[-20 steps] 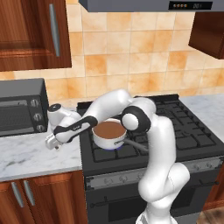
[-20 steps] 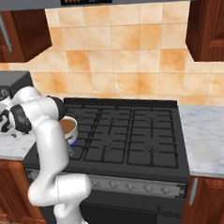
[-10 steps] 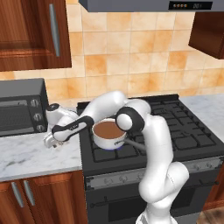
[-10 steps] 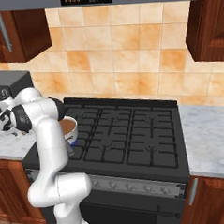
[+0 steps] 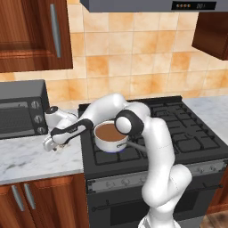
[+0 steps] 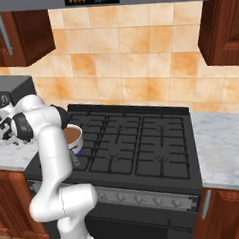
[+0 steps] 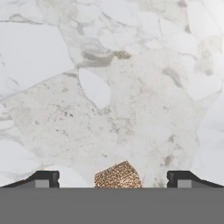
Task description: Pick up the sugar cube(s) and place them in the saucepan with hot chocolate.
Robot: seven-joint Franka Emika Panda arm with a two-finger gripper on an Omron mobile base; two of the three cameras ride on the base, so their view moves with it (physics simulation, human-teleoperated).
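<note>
Tan-brown speckled sugar cube (image 7: 118,176), a rough-edged lump on the marble bench (image 7: 109,87) left of the stove (image 5: 178,129), lies between the spread, empty fingers of the tool (image 7: 113,178).

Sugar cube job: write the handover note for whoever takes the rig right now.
Tool: open, low over the marble counter left of the stove, fingertips either side of the sugar cube.
Sugar cube: on the counter, not gripped.
Saucepan with hot chocolate: on the stove's front left burner.
Done: approach.
Left: close on the cube, lift, carry it to the saucepan, drop it in.
</note>
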